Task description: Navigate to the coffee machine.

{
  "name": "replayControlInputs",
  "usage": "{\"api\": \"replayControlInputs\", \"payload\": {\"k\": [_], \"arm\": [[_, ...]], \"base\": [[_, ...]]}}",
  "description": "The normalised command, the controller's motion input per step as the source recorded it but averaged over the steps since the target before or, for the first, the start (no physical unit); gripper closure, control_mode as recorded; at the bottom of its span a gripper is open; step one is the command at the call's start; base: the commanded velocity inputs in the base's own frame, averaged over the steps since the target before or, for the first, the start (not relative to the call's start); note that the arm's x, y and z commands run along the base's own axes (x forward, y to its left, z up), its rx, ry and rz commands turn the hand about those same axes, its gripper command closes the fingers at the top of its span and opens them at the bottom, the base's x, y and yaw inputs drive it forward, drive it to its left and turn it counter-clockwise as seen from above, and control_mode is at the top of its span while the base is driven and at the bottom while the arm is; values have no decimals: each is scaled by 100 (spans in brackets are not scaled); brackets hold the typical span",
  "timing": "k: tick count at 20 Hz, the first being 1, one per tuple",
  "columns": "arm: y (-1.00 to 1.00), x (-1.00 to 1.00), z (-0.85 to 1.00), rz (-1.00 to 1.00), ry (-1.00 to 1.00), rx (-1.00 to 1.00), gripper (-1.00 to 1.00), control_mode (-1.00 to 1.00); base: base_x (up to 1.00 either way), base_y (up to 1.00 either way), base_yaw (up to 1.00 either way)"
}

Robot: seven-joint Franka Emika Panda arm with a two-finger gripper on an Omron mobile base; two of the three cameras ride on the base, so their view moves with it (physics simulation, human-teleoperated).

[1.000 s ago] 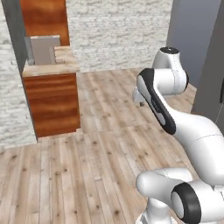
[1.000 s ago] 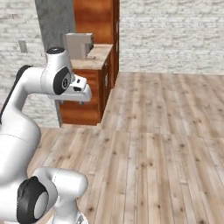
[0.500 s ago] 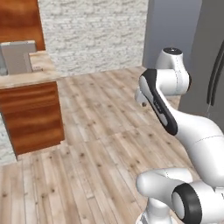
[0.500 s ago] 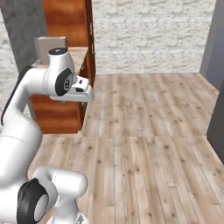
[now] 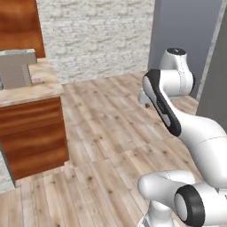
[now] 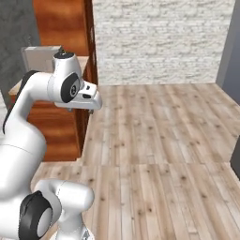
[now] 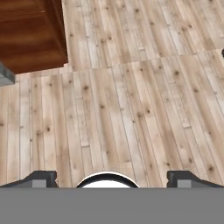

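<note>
The coffee machine (image 5: 17, 68) is a boxy grey metallic block on the light countertop at the far left of the left base view. In the right base view the coffee machine (image 6: 40, 57) is partly hidden behind my arm's upper joint. My arm is folded up in front of the base, with the hand pointing down at the wooden floor. In the hand view my gripper (image 7: 111, 179) is open, its two dark fingertips (image 7: 41, 178) wide apart with nothing between them, over bare floorboards.
A dark wood cabinet (image 5: 33, 133) carries the counter, and its corner (image 7: 30, 33) shows at the hand view's upper left. A white brick wall (image 5: 97, 37) closes the back. A tall grey panel (image 5: 186, 26) stands at the right. Wooden floor (image 6: 159, 140) stretches ahead.
The whole picture has shifted: the base has moved, and the counter with the coffee machine now sits further left and larger. The arm's pose is unchanged.
</note>
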Motion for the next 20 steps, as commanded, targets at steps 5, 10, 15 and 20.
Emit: {"api": "replayControlInputs", "payload": {"k": [5, 10, 15, 20], "arm": [[0, 0, 0, 0, 0, 0, -100, 100], [0, 0, 0, 0, 0, 0, -100, 100], [0, 0, 0, 0, 0, 0, -100, 100], [0, 0, 0, 0, 0, 0, -100, 100]], "base": [[100, 1, 0], [100, 0, 0], [100, 0, 5], [100, 0, 9]]}}
